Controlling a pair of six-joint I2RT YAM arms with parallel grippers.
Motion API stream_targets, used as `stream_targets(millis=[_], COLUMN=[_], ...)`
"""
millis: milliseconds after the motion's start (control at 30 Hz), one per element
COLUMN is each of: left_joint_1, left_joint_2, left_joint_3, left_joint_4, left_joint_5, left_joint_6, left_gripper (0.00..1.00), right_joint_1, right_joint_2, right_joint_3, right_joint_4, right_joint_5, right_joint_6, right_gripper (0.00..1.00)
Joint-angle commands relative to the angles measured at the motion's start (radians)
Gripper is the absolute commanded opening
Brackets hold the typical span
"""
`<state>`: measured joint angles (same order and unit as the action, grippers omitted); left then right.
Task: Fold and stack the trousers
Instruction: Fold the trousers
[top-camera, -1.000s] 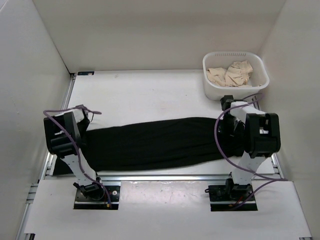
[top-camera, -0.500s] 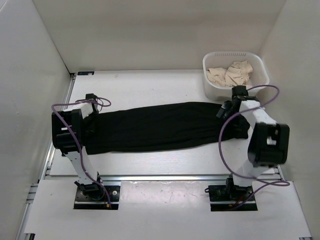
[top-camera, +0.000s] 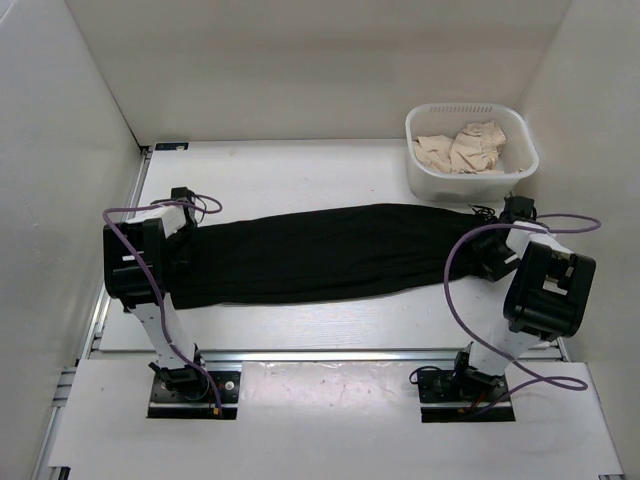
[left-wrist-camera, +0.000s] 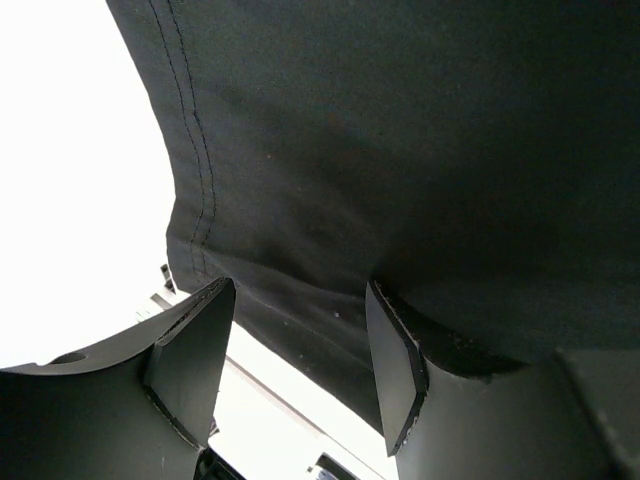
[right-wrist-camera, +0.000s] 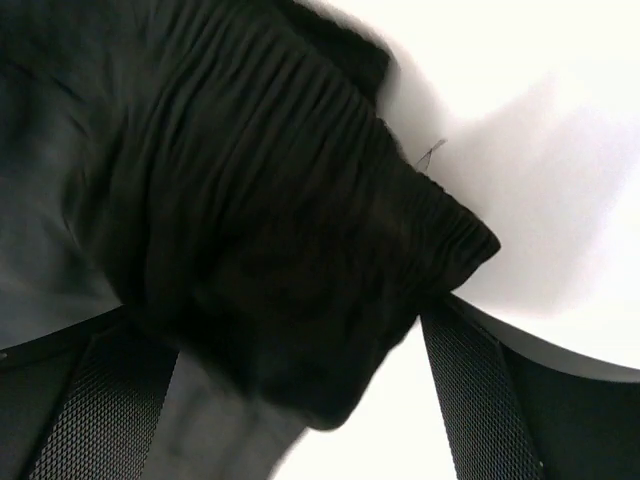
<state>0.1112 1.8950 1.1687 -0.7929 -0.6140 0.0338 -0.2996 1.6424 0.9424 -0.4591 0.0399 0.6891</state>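
One pair of trousers lies as a long flat band across the middle of the worktop, from its left edge to its right edge. The cloth looks soft, limp and light, so I would take it at the gathered waistband and the stitched hem. The left fingers stand apart at the hem. The right fingers are wide apart on each side of the waistband. Neither pair pinches the cloth. One basket holding beige cloth stands in the far right corner.

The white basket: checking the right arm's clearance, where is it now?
Top view: the white basket sits at the table's far right corner, just beyond the right end of the trousers.
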Motion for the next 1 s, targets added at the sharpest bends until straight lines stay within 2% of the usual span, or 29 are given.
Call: stream_targets(millis=[0,67,100,167,200,267,367,400,533,567,667,700,733,767,800,867,900,967], left_joint_1=[0.002,0.002,-0.007,-0.007,-0.016,-0.027,-0.048,-0.057,-0.111,-0.120,-0.140,-0.140,-0.140,-0.149,-0.150,-0.150,-0.150,-0.150], left_joint_2=[0.004,-0.005,-0.016,-0.016,-0.025,-0.034,-0.034,-0.034,-0.043,-0.053,-0.053,-0.053,-0.053,-0.042,-0.025,-0.007,0.010,0.021], left_joint_3=[-0.026,-0.036,-0.046,-0.058,-0.058,-0.067,-0.076,-0.076,-0.095,-0.095,-0.095,-0.083,-0.073,-0.073,-0.058,-0.027,-0.015,0.022], left_joint_4=[0.029,0.029,0.029,0.029,0.029,0.029,0.029,0.020,0.020,0.020,0.020,0.020,0.008,-0.003,-0.003,-0.029,-0.029,-0.040], left_joint_5=[0.099,0.099,0.099,0.088,0.088,0.088,0.079,0.079,0.079,0.088,0.112,0.112,0.112,0.112,0.112,0.103,0.103,0.112], left_joint_6=[-0.034,-0.034,-0.034,-0.034,-0.034,-0.034,-0.034,-0.034,-0.034,-0.034,-0.034,-0.034,-0.034,-0.034,-0.034,-0.034,-0.034,-0.034], left_gripper=[0.67,0.67,0.67,0.67,0.67,0.67,0.67,0.67,0.67,0.67,0.67,0.69,0.69,0.69,0.69,0.69,0.69,0.69], right_joint_1=[-0.018,-0.018,-0.018,-0.018,-0.018,-0.045,-0.079,-0.079,-0.012,0.014,0.190,0.338,0.428,0.521,0.704,0.877,1.028,1.155], right_joint_2=[0.140,0.178,0.178,0.188,0.188,0.197,0.108,0.035,-0.133,-0.183,-0.249,-0.250,-0.250,-0.215,-0.188,-0.074,-0.029,0.108], right_joint_3=[-0.027,-0.037,-0.037,-0.010,0.005,0.015,-0.025,-0.025,0.042,0.089,0.151,0.201,0.231,0.264,0.301,0.422,0.465,0.588], right_joint_4=[0.198,0.250,0.250,0.174,0.140,0.117,0.108,0.084,-0.085,-0.117,-0.174,-0.209,-0.229,-0.251,-0.275,-0.343,-0.363,-0.377], right_joint_5=[-0.069,-0.095,-0.104,-0.088,-0.071,-0.058,-0.028,0.006,0.240,0.352,0.480,0.517,0.614,0.659,0.695,0.741,0.799,0.859], right_joint_6=[0.050,0.050,0.050,0.050,0.050,0.040,0.040,0.027,-0.048,-0.089,-0.170,-0.186,-0.186,-0.186,-0.159,-0.073,-0.041,0.018], right_gripper=[0.99,0.83,0.57,0.17,0.03,0.00,0.00,0.00,0.00,0.00,0.00,0.00,0.00,0.00,0.00,0.00,0.00,0.00])
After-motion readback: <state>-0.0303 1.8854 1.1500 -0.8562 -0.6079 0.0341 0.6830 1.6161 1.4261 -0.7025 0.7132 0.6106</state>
